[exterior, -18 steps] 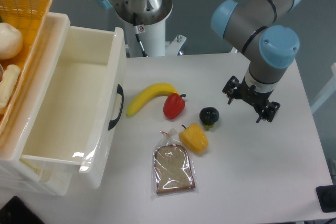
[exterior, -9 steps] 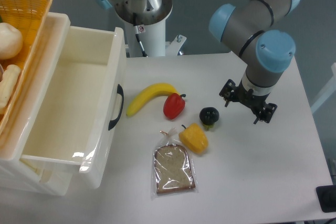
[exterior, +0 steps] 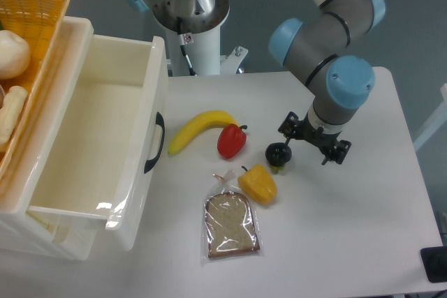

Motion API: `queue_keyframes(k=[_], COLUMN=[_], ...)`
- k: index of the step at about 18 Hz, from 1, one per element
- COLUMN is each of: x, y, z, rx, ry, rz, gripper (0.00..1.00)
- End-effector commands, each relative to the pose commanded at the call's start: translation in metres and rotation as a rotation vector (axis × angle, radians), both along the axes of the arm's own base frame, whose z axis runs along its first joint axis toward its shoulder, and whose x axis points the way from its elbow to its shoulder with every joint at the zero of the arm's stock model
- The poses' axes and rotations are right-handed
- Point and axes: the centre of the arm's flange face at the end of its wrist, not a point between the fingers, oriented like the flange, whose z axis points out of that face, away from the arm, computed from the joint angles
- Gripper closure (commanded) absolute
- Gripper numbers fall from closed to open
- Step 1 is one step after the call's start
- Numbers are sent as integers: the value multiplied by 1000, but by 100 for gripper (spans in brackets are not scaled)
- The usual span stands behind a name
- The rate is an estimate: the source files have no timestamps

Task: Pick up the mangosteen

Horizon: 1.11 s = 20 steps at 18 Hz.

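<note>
The mangosteen (exterior: pixel 278 153) is seen resting on the white tabletop (exterior: pixel 349 221), just right of the red pepper (exterior: pixel 231 141) and up-right of the yellow pepper (exterior: pixel 258 184). The claw (exterior: pixel 313 142) is held spread open and empty, just beside the fruit on its right. A banana (exterior: pixel 195 129) and bagged bread (exterior: pixel 230 224) are found further left.

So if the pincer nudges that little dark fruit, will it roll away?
Probably. The mangosteen looks round and glossy, so it may roll toward the yellow pepper and could slip in a light grip. It looks firm, not floppy. The pincer hovers close beside it.
</note>
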Motion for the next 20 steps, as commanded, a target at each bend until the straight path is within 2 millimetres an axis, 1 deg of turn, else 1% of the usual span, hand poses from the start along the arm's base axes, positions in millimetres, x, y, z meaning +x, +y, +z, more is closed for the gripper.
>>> queue_keyframes(k=[2, 3, 5, 9, 10, 11, 16, 17, 18, 19, 20], x=[-1, 0, 8, 15, 18, 20, 25, 27, 27, 27, 27], y=[0, 1, 3, 2, 4, 7, 7, 10, 9, 9, 9], z=[-3, -10, -19, -29, -33, -33, -39, -40, -39, -39, -38], rx=[0, -5, -13, -23, -27, -28, -46, -56, -67, -73, -71], ry=[-3, -13, -28, -40, -47, -46, -51, -47, -42, -39, -36], rz=[0, -1, -11, -13, -19, -25, -33, -43, -46, -47, -47], gripper=[0, 0, 0, 0, 0, 0, 0, 0, 5, 13, 23])
